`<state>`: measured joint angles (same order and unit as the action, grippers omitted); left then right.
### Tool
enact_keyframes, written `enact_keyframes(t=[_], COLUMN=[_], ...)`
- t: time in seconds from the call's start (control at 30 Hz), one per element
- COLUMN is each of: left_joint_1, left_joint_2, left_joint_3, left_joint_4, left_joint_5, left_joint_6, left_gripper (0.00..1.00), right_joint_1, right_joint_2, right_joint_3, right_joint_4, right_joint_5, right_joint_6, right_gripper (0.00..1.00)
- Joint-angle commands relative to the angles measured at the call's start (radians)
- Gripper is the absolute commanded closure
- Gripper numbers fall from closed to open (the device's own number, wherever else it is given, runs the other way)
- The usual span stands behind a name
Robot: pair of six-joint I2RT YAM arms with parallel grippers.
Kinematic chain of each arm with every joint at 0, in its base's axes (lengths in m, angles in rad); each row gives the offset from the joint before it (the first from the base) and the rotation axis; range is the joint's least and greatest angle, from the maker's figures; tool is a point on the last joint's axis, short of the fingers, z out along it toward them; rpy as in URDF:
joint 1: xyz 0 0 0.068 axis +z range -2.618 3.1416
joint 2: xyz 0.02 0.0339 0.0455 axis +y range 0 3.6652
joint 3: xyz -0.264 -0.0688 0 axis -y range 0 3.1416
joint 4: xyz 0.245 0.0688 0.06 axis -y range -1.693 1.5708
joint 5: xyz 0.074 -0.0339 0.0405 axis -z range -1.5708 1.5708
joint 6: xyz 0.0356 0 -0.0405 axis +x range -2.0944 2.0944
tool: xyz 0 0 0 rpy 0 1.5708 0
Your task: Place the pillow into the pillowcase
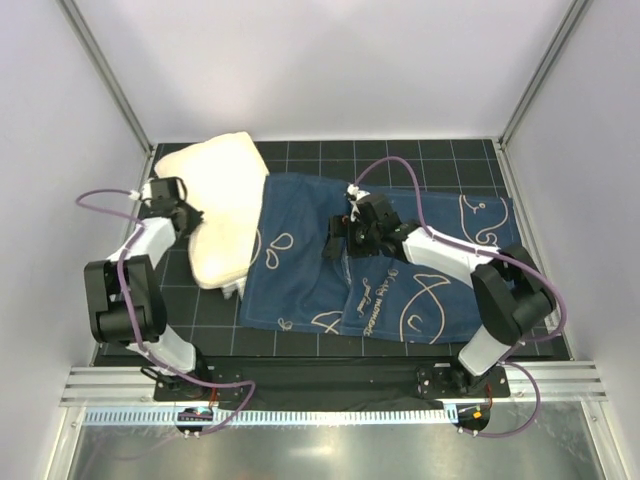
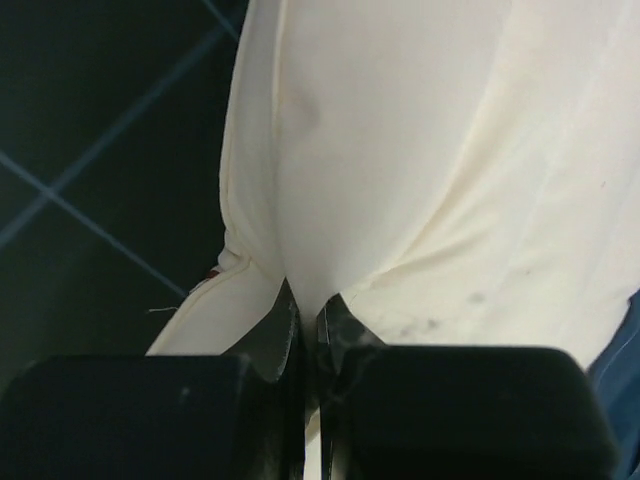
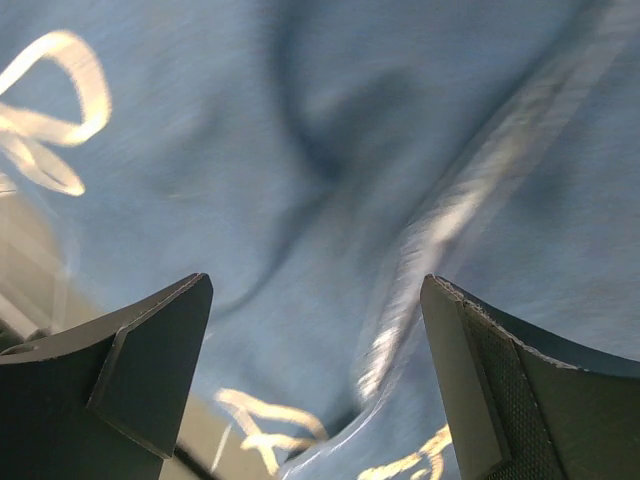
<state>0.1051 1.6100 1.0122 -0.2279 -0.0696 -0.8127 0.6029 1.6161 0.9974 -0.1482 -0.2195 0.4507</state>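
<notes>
The cream-white pillow [image 1: 225, 205] lies at the left of the dark gridded table, its right side tucked under the open left end of the navy-blue pillowcase [image 1: 400, 290], which is spread flat over the middle and right. My left gripper [image 1: 192, 218] is shut on a fold of the pillow's left edge; the left wrist view shows the cream pillow [image 2: 420, 150] pinched between my jaws [image 2: 311, 312]. My right gripper [image 1: 345, 238] hovers open over the middle of the pillowcase; the right wrist view shows rumpled blue pillowcase fabric [image 3: 320, 180] between the spread fingers [image 3: 318, 285].
The black gridded tabletop [image 1: 420, 150] is bounded by white walls at the back and both sides. A metal rail [image 1: 330, 385] carries the arm bases at the near edge. Purple cables loop beside both arms.
</notes>
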Motion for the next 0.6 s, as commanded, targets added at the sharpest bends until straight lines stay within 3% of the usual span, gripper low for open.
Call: enact_keyframes(t=[0.0, 0.23, 0.37, 0.57], left_joint_1=[0.088, 0.088, 0.088, 0.088], left_joint_2=[-0.145, -0.464, -0.532, -0.544], left_joint_3=[-0.007, -0.075, 0.032, 0.155], left_joint_4=[0.042, 0.062, -0.017, -0.074], left_joint_5=[-0.134, -0.271, -0.323, -0.294], left_joint_6=[-0.013, -0.053, -0.014, 0.021], left_gripper=[1.00, 1.00, 1.00, 1.00], right_joint_1=[0.003, 0.003, 0.003, 0.003], right_joint_2=[0.048, 0.174, 0.205, 0.220], right_joint_3=[0.085, 0.135, 0.153, 0.170], right_joint_4=[-0.026, -0.120, -0.154, -0.206], right_joint_5=[0.141, 0.270, 0.305, 0.381], right_joint_6=[0.014, 0.063, 0.077, 0.106], right_gripper=[0.07, 0.08, 0.08, 0.08])
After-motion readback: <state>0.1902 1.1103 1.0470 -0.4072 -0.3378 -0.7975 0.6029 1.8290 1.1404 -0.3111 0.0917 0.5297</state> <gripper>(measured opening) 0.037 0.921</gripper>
